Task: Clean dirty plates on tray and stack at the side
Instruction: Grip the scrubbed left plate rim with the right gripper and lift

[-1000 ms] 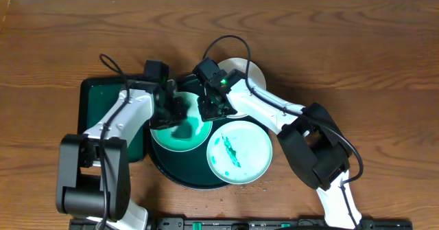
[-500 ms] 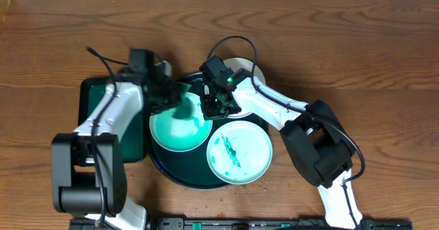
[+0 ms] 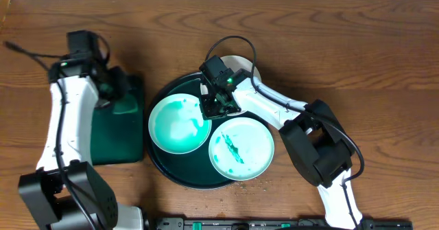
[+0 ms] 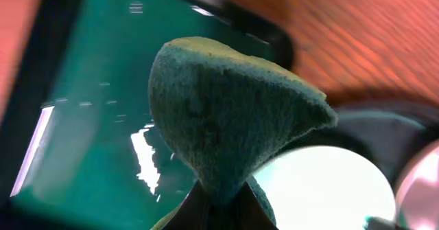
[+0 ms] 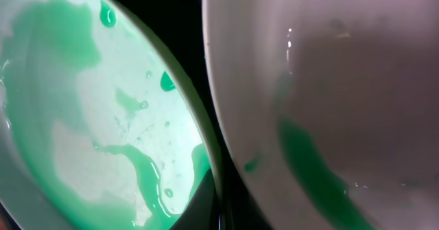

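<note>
The large round dark tray (image 3: 159, 163) holds three plates. The left plate (image 3: 175, 127) is covered in green smears and also shows in the right wrist view (image 5: 103, 120). The right plate (image 3: 243, 147) has green streaks. A third plate (image 3: 245, 71) lies on the back right of the tray, over its rim, partly hidden by my right arm. My right gripper (image 3: 214, 106) is shut on the left plate's rim (image 5: 218, 209). My left gripper (image 3: 110, 89) is shut on a dark green sponge (image 4: 226, 113) and holds it over the rectangular tray (image 3: 113, 137).
The smaller rectangular dark green tray (image 4: 82, 120) lies left of the round tray, almost touching it. A black cable (image 3: 236, 44) loops above my right wrist. Bare wooden table (image 3: 357, 58) lies all around.
My left arm has swung left with the sponge, off the left plate and over the rectangular tray. The right gripper has stayed at the left plate's rim.
</note>
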Motion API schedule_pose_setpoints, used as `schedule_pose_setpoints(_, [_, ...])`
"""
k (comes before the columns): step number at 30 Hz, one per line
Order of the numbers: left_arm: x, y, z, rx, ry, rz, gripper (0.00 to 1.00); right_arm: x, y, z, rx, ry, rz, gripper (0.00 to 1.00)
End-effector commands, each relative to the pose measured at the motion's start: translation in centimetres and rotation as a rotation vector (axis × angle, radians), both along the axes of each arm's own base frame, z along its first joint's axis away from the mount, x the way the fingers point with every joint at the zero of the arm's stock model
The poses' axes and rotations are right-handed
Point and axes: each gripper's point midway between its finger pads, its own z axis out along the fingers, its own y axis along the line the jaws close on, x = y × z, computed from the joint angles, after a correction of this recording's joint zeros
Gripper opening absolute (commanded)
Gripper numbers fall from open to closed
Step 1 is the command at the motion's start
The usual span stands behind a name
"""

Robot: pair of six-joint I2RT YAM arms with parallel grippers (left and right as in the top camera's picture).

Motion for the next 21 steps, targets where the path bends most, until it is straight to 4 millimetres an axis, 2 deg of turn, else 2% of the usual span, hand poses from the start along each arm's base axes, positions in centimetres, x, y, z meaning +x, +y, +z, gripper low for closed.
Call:
schedule_pose_setpoints(1, [-0.2,2.0,0.9,0.037,-0.013,0.054,0.07,-1.1,0.5,0.1,0.017,-0.024,0.105,0.01])
schedule_pose_setpoints(3, [-0.3,2.4,0.9,0.037,-0.014,0.063,0.07,-0.9,0.5,1.6,0.02,-0.077,0.143,0.01])
schedule_pose_setpoints(4, [-0.3,2.5,0.9,0.037,-0.014,0.069,0.07,-0.6,0.3,3.1,0.006,-0.134,0.166,0.01])
schedule_pose_setpoints(8, [-0.3,2.5,1.0,0.038,-0.015,0.068,0.07,0.4,-0.8,6.0,-0.086,-0.288,0.199,0.01])
schedule_pose_setpoints(15, [-0.2,2.6,1.0,0.039,-0.018,0.068,0.08,2.0,-3.5,10.6,-0.348,-0.574,0.193,0.01])
schedule_pose_setpoints(21, [-0.2,2.6,1.0,0.039,-0.017,0.069,0.08,2.8,-4.8,14.7,-0.603,-0.841,0.137,0.01])
